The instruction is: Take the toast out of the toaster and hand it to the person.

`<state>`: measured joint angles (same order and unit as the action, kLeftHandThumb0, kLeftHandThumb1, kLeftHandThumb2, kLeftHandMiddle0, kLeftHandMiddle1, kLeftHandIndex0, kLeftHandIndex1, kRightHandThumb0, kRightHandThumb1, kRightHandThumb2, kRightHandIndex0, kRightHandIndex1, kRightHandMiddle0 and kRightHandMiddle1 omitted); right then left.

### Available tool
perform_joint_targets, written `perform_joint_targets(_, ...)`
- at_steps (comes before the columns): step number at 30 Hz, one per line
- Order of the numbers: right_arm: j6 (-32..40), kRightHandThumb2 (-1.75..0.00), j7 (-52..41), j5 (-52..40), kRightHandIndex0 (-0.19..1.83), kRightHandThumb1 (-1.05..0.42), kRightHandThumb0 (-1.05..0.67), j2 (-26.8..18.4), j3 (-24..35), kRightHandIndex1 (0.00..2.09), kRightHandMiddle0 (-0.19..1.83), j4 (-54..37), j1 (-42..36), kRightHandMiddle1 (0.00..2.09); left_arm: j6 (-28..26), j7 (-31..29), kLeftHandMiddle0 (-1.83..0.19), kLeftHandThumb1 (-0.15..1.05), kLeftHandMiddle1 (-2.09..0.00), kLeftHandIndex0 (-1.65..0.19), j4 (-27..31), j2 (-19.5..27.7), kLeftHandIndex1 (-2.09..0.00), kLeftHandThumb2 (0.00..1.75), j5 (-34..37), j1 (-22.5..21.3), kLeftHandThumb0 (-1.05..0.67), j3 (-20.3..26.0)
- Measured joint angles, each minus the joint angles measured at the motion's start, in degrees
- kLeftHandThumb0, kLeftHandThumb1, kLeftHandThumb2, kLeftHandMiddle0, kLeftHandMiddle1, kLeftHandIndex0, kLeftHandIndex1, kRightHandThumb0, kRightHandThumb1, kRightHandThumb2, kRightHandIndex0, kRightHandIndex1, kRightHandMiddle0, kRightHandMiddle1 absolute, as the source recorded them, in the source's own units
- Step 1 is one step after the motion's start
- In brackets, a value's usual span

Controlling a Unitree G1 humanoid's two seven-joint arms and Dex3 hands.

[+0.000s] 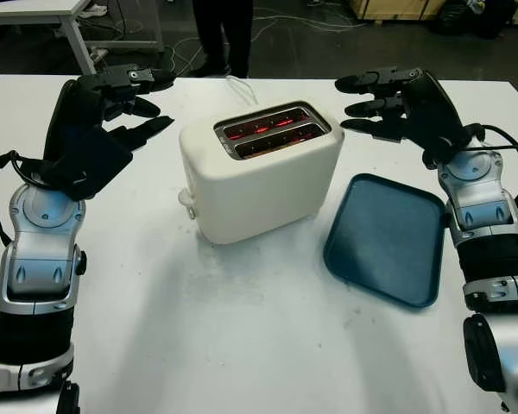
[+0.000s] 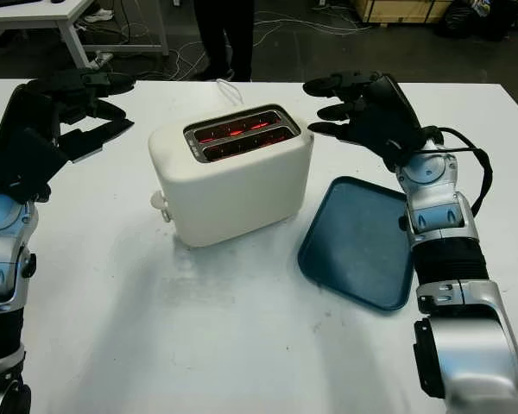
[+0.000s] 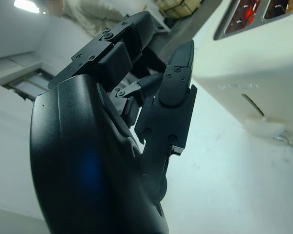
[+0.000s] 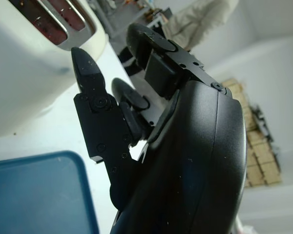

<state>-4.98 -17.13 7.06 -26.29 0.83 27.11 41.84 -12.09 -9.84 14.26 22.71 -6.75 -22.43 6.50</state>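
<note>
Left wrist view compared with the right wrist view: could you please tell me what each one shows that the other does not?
Left wrist view alone: the open left hand and the lever knob low on the toaster. Right wrist view alone: the open right hand and the blue tray. Shared: the cream toaster with its top slots, and the white table it stands on.
</note>
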Motion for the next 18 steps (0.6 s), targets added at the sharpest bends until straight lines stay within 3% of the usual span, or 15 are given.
perform_joint_targets(6,0.0,0.0,-0.1,0.8,0.94,-0.82,-0.34,-0.1,-0.3,0.05,0.85,-0.3,-0.3,0.02,3.9,-1.0,-0.63,0.88,-1.05,-0.9,-1.7,0.8,-0.24,0.0,0.3,0.0,-0.26,0.4)
perform_joint_targets(18,-3.1,0.0,0.0,0.3,0.95,-0.8,-0.29,-0.1,0.1,0.05,0.88,1.1,-0.3,0.02,6.0,-2.4,-0.79,0.87,-1.04,-0.96,-3.9,2.1,-0.3,0.0,1.4,0.0,-0.2,1.3)
